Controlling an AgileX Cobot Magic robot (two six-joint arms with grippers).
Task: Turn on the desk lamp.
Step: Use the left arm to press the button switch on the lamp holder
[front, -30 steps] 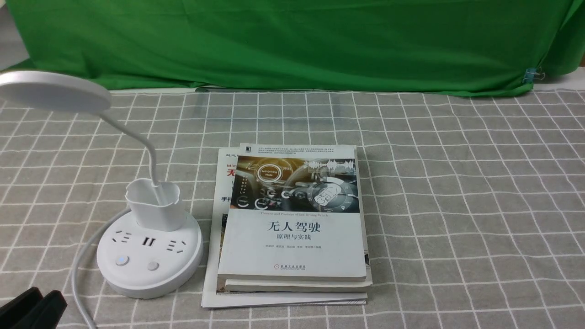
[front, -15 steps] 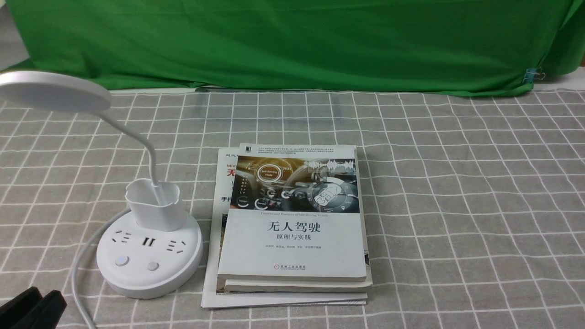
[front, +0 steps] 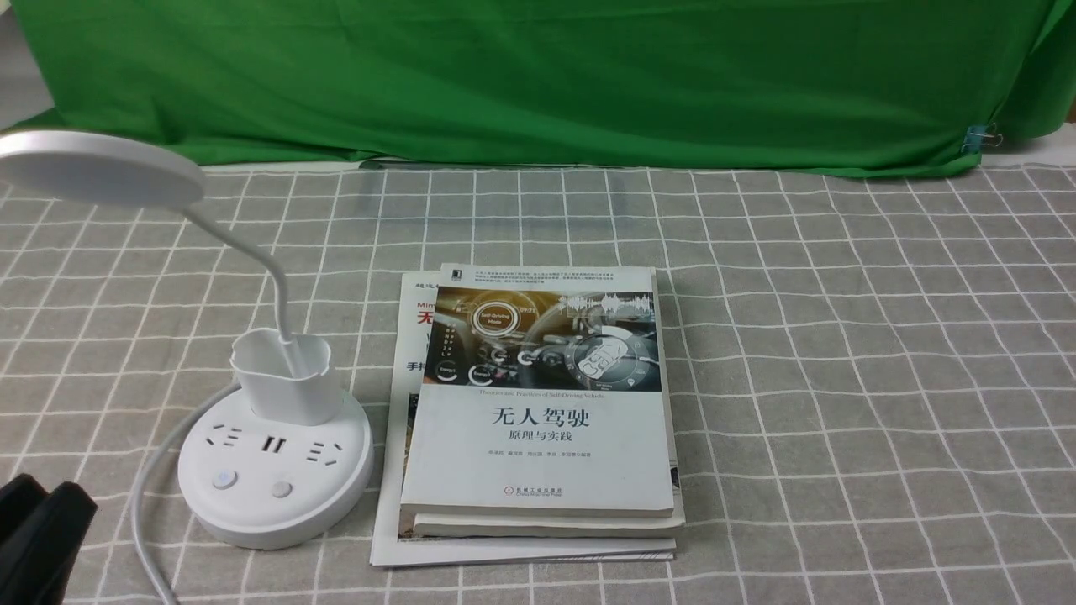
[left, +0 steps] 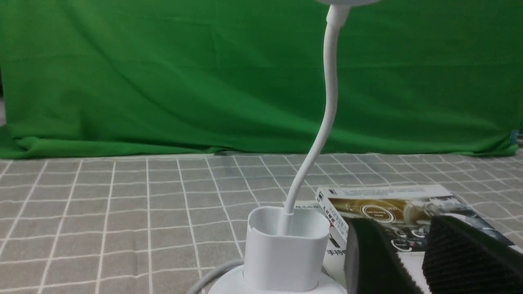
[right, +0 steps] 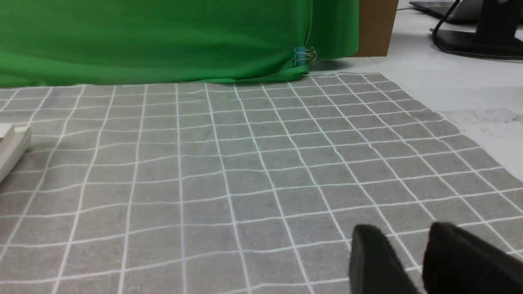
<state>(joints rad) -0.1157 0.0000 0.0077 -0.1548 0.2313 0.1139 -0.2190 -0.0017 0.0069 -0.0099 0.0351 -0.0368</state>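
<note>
The white desk lamp stands at the front left of the table. Its round base (front: 277, 504) carries sockets and two buttons (front: 224, 480) (front: 282, 489), with a small cup holder (front: 282, 378) behind them. The thin neck rises to the flat disc head (front: 101, 168), which looks unlit. My left gripper (front: 38, 525) is at the bottom left, apart from the base, jaws a little apart and empty. In the left wrist view the gripper (left: 402, 228) sits close beside the cup holder (left: 286, 249). My right gripper (right: 404, 232) hovers over bare cloth, jaws slightly apart and empty. It is out of the front view.
A stack of books (front: 538, 412) lies just right of the lamp base. The lamp's white cable (front: 147, 479) curves off the front left. A green cloth (front: 538, 76) hangs along the back, with a binder clip (front: 979, 137). A grey checked tablecloth (front: 841, 378) covers the table.
My left gripper has risen and shifted slightly left in the front view. The lamp and books have not moved.
</note>
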